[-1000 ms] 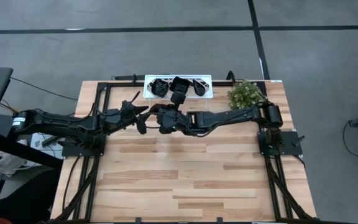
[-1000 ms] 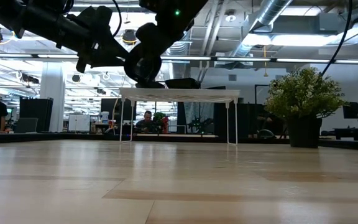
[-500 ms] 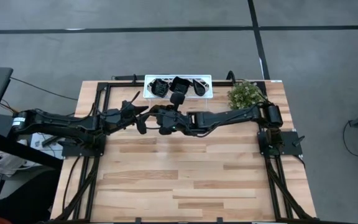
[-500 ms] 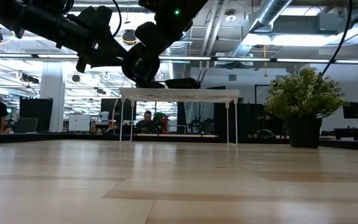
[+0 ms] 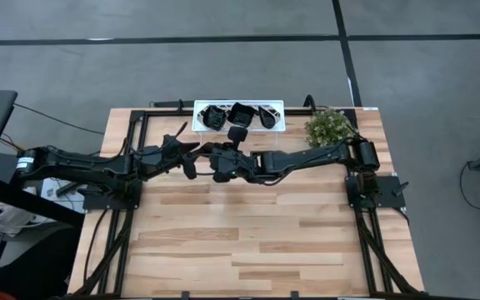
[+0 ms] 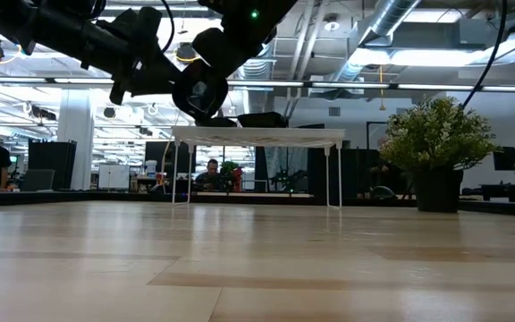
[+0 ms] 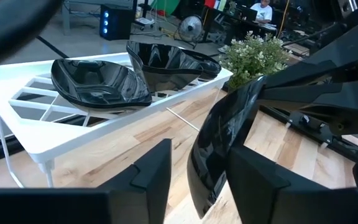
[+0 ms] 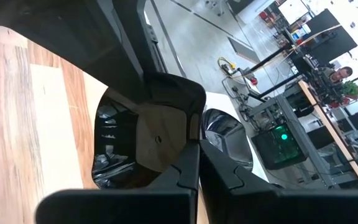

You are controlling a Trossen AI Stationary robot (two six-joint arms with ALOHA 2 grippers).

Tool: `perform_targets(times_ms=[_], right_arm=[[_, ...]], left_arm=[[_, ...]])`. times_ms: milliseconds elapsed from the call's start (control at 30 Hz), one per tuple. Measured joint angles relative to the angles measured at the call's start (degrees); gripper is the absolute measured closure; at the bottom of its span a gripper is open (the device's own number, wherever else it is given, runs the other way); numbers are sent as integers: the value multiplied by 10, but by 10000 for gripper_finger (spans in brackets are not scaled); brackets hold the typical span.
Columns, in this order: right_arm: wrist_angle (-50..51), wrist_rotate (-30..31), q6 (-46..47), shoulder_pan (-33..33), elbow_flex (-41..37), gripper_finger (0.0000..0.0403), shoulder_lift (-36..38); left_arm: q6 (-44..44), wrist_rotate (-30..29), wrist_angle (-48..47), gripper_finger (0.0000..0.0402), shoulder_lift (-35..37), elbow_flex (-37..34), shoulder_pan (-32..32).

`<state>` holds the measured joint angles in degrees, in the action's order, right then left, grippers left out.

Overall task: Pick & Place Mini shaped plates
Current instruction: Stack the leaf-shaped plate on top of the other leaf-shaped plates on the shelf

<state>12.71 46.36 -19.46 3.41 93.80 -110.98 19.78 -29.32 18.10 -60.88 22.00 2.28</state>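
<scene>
Both arms meet over the far middle of the wooden table (image 5: 248, 225), just in front of the white lattice tray (image 5: 277, 127). The right gripper (image 8: 194, 149) has its 2 fingers pressed tight together on the rim of 1 glossy black plate (image 8: 145, 134), and that plate hangs in the air, tipped up on edge rather than lying flat.

From the left wrist view the same held plate (image 7: 229, 140) stands nearly upright, right between the left gripper (image 7: 197, 171) and its 2 dark fingers (image 7: 151, 171). Those fingers are spread, 1 on each side of the plate's lower edge; whether they touch it, I cannot tell.

In the high view the left gripper (image 5: 192, 158) sits just beside the right gripper (image 5: 223, 160), and the plate (image 5: 238, 132) shows between the two.

On the tray itself more black plates rest: a wavy-edged bowl-like dish (image 7: 98, 84) and a deeper dish (image 7: 169, 62) beside it, partly overlapping. From above, 3 dark dishes show in a row there (image 5: 213, 117).

A small potted plant (image 5: 327, 127) stands at the table's far right, near the tray. In the low view both grippers hang high above the tabletop, with the tray (image 6: 257, 134) behind them.
</scene>
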Motion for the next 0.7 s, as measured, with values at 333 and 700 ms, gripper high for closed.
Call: perform_targets(times_ms=[333, 700], right_arm=[[0, -1, 0, 0, 0, 403, 0], [-22, -25, 0, -2, 0, 403, 2]], left_arm=[[0, 14, 9, 334, 0, 0, 0], [0, 19, 13, 395, 0, -1, 1]])
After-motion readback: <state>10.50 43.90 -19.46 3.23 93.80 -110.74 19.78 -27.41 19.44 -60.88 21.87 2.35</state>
